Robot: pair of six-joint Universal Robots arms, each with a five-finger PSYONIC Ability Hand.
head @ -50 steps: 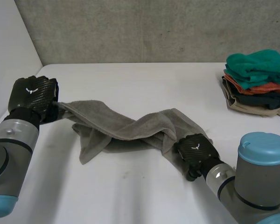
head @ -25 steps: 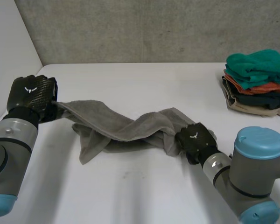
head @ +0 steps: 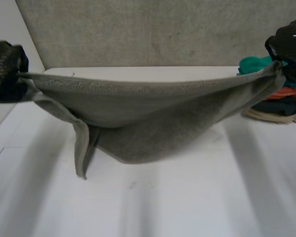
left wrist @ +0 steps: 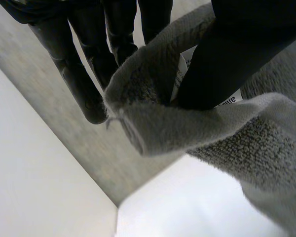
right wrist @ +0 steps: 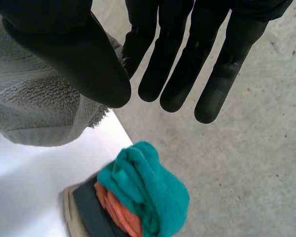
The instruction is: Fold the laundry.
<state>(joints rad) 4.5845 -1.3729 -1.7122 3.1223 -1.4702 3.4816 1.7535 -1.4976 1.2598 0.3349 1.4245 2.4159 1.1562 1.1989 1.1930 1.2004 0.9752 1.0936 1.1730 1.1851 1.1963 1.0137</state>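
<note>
Facing concrete wall [head: 163, 34], left robot hand [head: 5, 69] and right robot hand [head: 291, 44] pinch towel [head: 153, 118] over white table [head: 187, 197].

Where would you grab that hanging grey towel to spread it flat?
At the two ends of its top edge, coming in from each side. The left hand and right hand pinch the grey towel there, and that edge runs taut between them while the rest sags, one flap dangling nearer the left hand. A lower grip would probably let it bunch.

A grey towel [head: 153, 118] hangs stretched between the left hand [head: 4, 66] and right hand [head: 292, 42] above the table [head: 187, 197] (folded pile [head: 285, 106] at its right)
</note>
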